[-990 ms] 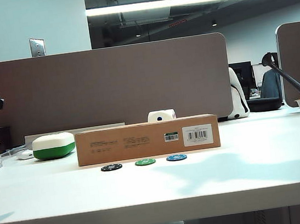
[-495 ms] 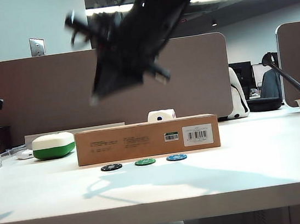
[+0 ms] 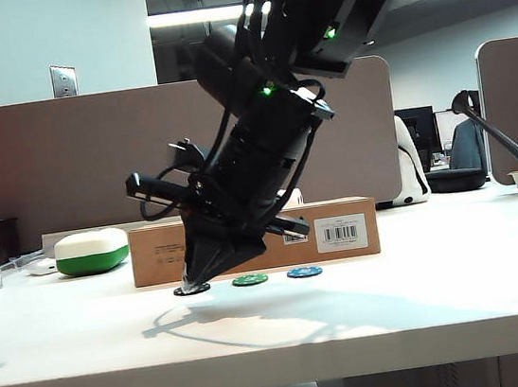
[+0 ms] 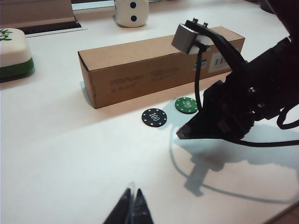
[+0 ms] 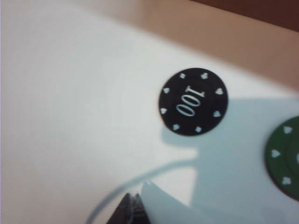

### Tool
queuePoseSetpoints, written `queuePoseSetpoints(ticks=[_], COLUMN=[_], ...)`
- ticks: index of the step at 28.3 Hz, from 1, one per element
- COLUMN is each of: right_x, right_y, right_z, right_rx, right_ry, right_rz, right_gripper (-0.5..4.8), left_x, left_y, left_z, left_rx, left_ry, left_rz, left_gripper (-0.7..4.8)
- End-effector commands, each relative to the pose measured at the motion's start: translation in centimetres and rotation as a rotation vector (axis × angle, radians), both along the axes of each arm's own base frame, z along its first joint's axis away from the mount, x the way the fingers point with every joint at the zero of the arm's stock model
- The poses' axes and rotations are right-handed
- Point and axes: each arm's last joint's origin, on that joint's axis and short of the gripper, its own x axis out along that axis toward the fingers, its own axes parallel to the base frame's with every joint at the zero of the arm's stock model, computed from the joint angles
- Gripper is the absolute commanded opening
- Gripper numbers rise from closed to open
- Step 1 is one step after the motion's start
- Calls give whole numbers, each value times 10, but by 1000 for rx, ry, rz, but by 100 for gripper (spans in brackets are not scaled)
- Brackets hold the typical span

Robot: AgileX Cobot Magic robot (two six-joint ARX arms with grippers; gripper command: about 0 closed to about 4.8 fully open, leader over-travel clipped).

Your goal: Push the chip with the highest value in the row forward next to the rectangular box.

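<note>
I've got R gripper (image 3: 194,280), tips pressed together, lower-left centre of ext view, just camera-side of black 100 chip (image 3: 192,289), brown cardboard box (image 3: 254,241) behind; L gripper (image 4: 131,210) pressed together too, well back.

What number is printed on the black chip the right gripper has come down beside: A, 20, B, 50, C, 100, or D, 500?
C: the black chip reads 100 in white in both wrist views, lying just ahead of the right gripper; the green chip beside it reads 20.
</note>
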Motion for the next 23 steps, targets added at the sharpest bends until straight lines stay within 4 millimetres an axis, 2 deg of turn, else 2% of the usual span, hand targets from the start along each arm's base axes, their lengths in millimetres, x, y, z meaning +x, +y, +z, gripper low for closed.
queuePoseSetpoints(ticks=[1, 13, 23], right_x=[3, 17, 19], right_y=[3, 13, 12], right_z=[2, -7, -8], right_rx=[23, 7, -28], right_ry=[-36, -33, -50], right_rz=[-3, -19, -57], right_gripper=[-9, -10, -10], left_x=[0, 1, 4], left_y=[0, -3, -6], left_z=[2, -1, -6], left_rx=[-6, 5, 27], left_ry=[-13, 12, 55], left_rz=[-2, -19, -31], left_gripper=[-5, -5, -5])
